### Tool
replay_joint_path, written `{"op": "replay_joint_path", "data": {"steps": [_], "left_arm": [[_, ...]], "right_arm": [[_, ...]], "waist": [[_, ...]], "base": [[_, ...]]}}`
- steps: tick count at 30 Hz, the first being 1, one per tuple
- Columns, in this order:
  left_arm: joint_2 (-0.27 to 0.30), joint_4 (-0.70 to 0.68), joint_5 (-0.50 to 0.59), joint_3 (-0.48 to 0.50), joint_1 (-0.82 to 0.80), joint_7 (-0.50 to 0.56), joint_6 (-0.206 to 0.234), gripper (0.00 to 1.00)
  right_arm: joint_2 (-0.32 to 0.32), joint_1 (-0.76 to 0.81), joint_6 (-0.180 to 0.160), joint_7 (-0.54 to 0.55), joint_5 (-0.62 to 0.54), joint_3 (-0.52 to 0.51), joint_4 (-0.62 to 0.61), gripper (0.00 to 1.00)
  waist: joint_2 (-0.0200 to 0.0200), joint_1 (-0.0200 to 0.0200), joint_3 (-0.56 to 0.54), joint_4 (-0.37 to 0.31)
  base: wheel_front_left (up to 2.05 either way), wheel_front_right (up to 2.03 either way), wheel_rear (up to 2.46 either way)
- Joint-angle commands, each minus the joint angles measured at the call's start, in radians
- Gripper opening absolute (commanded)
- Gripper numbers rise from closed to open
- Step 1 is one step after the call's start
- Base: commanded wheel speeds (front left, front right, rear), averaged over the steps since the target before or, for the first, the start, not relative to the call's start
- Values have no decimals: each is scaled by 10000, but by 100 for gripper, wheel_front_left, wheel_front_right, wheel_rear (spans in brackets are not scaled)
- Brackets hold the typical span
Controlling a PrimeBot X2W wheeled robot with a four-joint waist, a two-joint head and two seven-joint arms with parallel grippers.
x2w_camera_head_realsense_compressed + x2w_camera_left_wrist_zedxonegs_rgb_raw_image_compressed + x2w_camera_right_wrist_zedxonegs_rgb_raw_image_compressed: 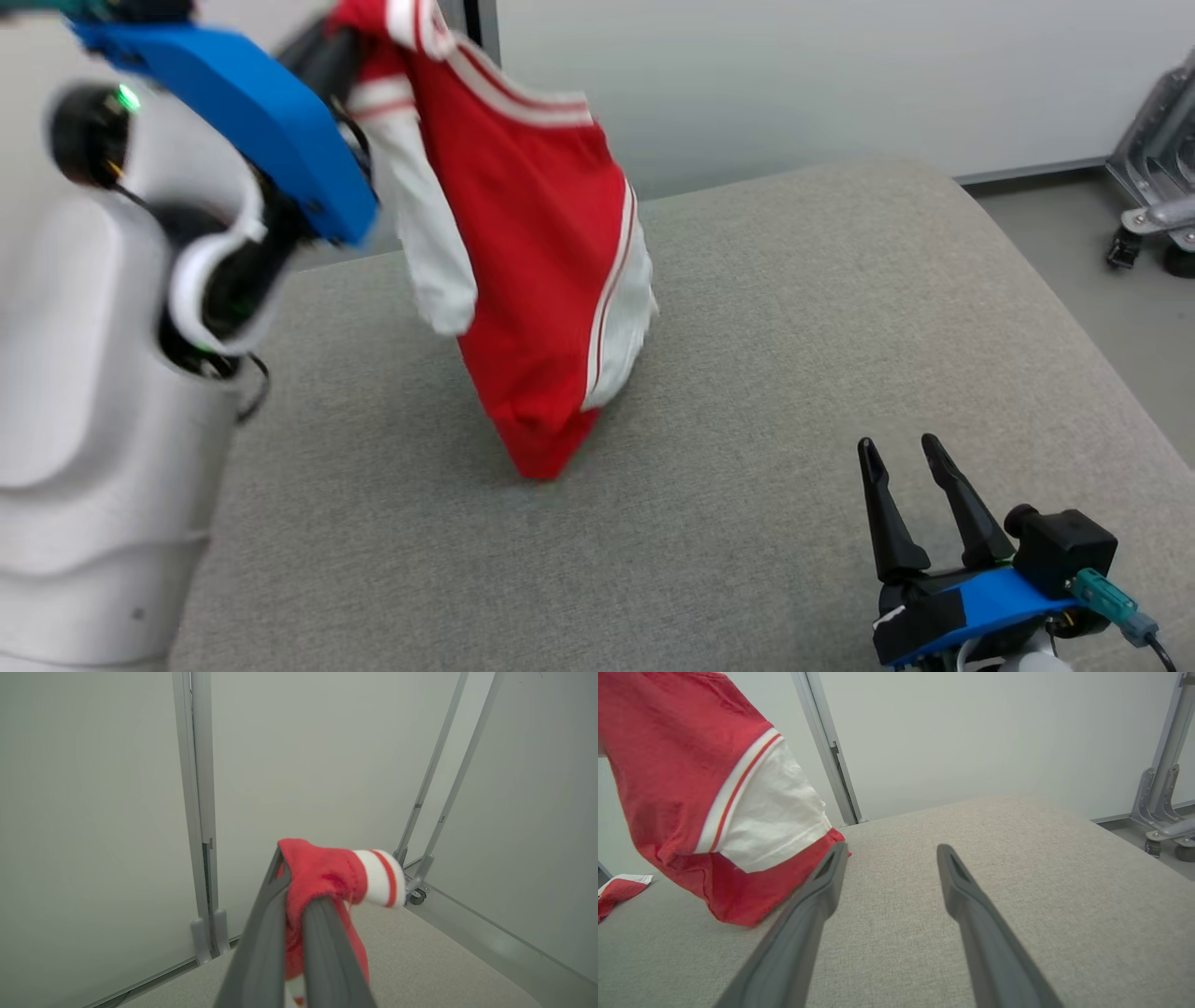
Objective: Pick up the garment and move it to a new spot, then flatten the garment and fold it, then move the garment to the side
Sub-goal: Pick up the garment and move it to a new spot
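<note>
The garment (523,243), red with white sleeves and striped trim, hangs from my raised left gripper (299,882), which is shut on a bunched red edge with a white striped cuff (380,877) sticking out beside it. In the head view the left arm's blue wrist cover (243,103) sits at the upper left, and the garment's lowest fold touches the grey cushioned surface (747,373). My right gripper (904,453) rests low at the front right, open and empty. In the right wrist view the garment (691,788) hangs just left of the right gripper (892,848).
A small red and white piece of cloth (616,889) lies on the surface at the far left of the right wrist view. A metal frame on casters (1153,187) stands on the floor to the right. Pale wall panels with a grey post (826,751) rise behind the surface.
</note>
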Motion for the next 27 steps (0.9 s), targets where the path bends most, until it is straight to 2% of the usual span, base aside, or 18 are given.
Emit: {"op": "replay_joint_path", "data": {"steps": [1,5,9,10,11,12,13,19,23,27], "left_arm": [[-174,337,27,-248,561,-133,-26,0],[-838,1326,54,-800,1720,-684,9,0],[-1118,2314,643,-1275,2484,-1450,208,0],[-1484,3025,819,-1549,3016,-1954,341,18],[-1619,3341,940,-1722,3197,-2147,333,42],[-1745,3656,944,-1774,3328,-2361,343,69],[-1831,3926,1071,-1872,3422,-2569,371,100],[-2351,4879,1311,-2102,3816,-3733,815,100],[-2486,4725,1158,-1956,4053,-4439,1059,100],[-2378,4184,971,-1762,4581,-4891,991,100]], "right_arm": [[-48,-93,5,-60,64,47,-11,100],[-48,-242,5,-97,96,75,48,100],[-48,-311,5,-119,112,115,80,100],[-50,-376,5,-136,88,107,95,100],[-50,-398,5,-141,69,87,96,100],[-50,-406,5,-141,47,76,97,100],[-50,-392,5,-127,-1,57,99,100],[-44,-163,5,30,-66,-210,25,100],[-52,-11,5,133,-129,-306,-34,100],[-50,143,5,225,-179,-353,-149,100]], "waist": [[1,0,75,-105],[1,0,283,-236],[1,0,429,-303],[1,0,480,-328],[1,0,494,-330],[1,0,500,-328],[1,0,477,-306],[1,0,307,105],[1,0,107,511],[1,0,-121,903]], "base": [[0,0,0],[0,0,0],[0,0,0],[0,0,0],[0,0,0],[0,0,0],[0,0,0],[0,0,0],[0,0,0],[0,0,0]]}}
